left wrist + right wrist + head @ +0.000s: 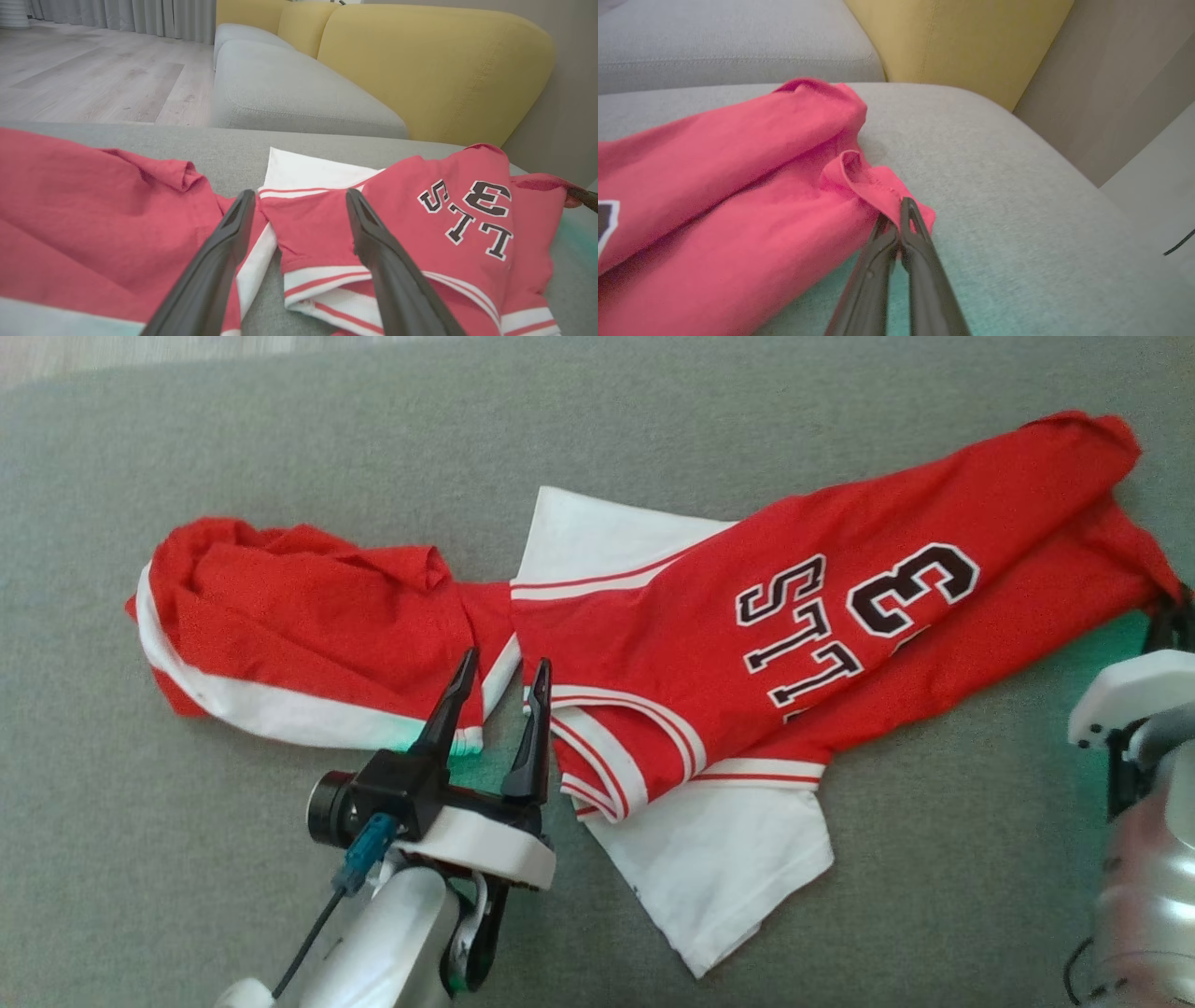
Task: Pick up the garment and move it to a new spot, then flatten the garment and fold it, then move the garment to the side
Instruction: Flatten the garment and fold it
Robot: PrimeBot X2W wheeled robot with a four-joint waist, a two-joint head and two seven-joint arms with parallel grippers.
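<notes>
The right gripper (900, 219) has its fingers pinched on a red hem corner of the jersey (709, 644). The left gripper (495, 686) stands spread astride the striped trim, gripping nothing, and should, I judge, stay open there while the right one lets go. The jersey lies crumpled lengthwise along the grey cushion (187, 896), hem toward its right edge.

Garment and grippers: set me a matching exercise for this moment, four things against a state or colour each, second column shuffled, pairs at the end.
Column one:
1. left gripper
2. right gripper
3. garment
4. sofa backrest

Column two:
A. red and white, lying crumpled on the grey cushion
B. yellow
C. shut on the garment's red edge
D. open, fingers spread at the garment's left end

Pairs: 1-D; 2-C; 3-A; 4-B
</notes>
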